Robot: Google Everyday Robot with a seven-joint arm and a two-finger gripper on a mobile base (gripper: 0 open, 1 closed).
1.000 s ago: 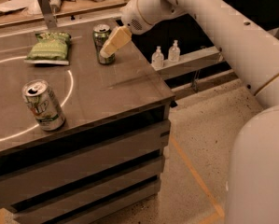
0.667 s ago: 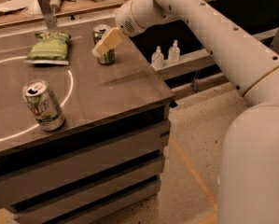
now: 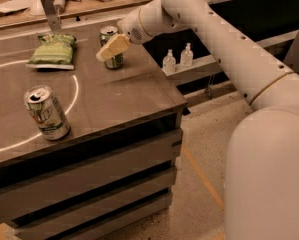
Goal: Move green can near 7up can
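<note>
Ideally the hand [image 3: 112, 48], at the green can [image 3: 108, 32], needed a square, centred grip before heading for the 7up can [image 3: 46, 113]; spread or pinching, I couldn't tell

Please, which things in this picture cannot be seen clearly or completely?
- Camera view: the middle of the green can is covered by the end effector, which is in front of it. Whether they touch cannot be told.
- Camera view: the far side of the 7up can is turned away.
- Camera view: the items on the rear bench are cut off by the top edge and too small to name.
</note>
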